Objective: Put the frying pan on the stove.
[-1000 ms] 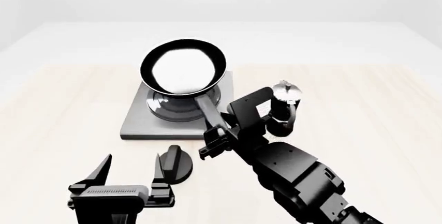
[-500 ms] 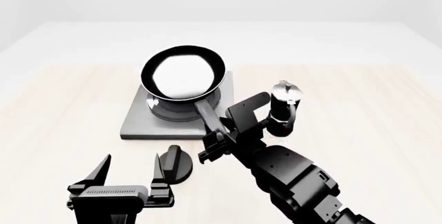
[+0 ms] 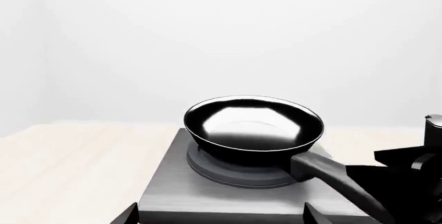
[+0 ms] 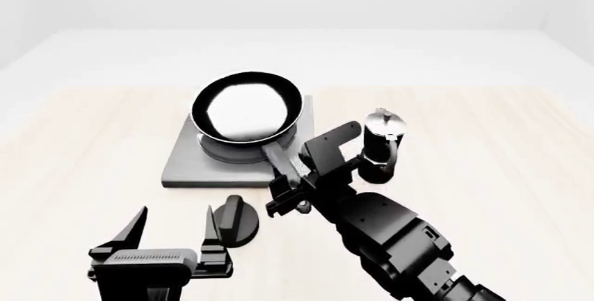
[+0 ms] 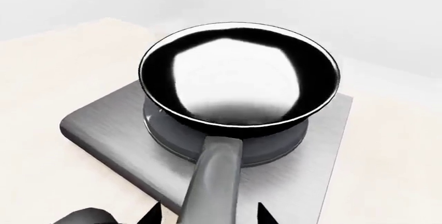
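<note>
Two hands matter here: our right hand (image 4: 289, 188) pinches the handle at the pan's (image 4: 247, 112) six o'clock, its long axis running toward us, the pan tilted over the stove (image 4: 182, 162), while our left hand (image 4: 172, 230) hangs spread, farther off.

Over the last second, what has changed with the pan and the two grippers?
The pan, held by its handle in the right gripper, came down from a tilted, raised pose but is still tilted over the stove's rings. The right gripper sank a little with it and is still closed on the handle. The left gripper stayed open and in place; the knob and moka pot did not move.
</note>
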